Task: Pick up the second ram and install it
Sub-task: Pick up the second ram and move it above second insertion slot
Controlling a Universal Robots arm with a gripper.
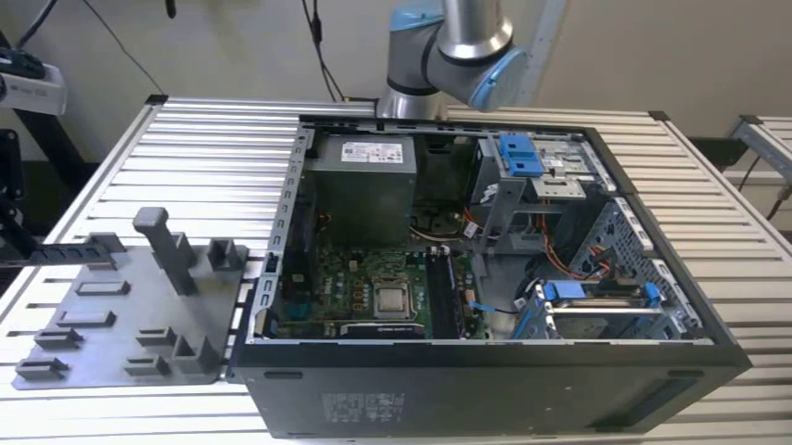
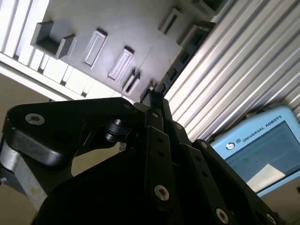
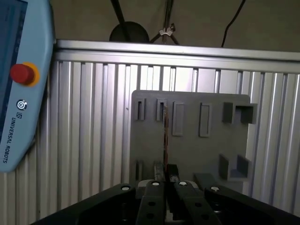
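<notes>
clamping a single thin stick, the gripper (image 3: 165, 183) had its two fingers (image 3: 159, 172) drawn in until they nearly met, with only the second ram (image 3: 165, 133) pinched between them. in the first wrist view the ram appeared edge-on, a narrow line running out from the fingertips over the grey holder tray (image 3: 197, 150). in the second wrist view it showed from the side as a dark notched strip reaching away from the jaws across the same tray. whether its far end touched the tray or hung just above it could not be told. in the exterior view the ram lay level at the exterior view's left, over the tray's far corner and well apart from the open computer case (image 1: 495, 371). one ram was in the grasp and one tray lay under it. the tray's far edge carried four narrow slot blocks (image 3: 161, 108) in a row, and two open square pockets (image 3: 239, 112) stood to one side of them. one teach pendant (image 3: 18, 93) rested on the ribbed table (image 1: 198, 139) beside the tray, bearing one red button (image 3: 22, 73). one arm (image 1: 452, 42) rose behind the case.
</notes>
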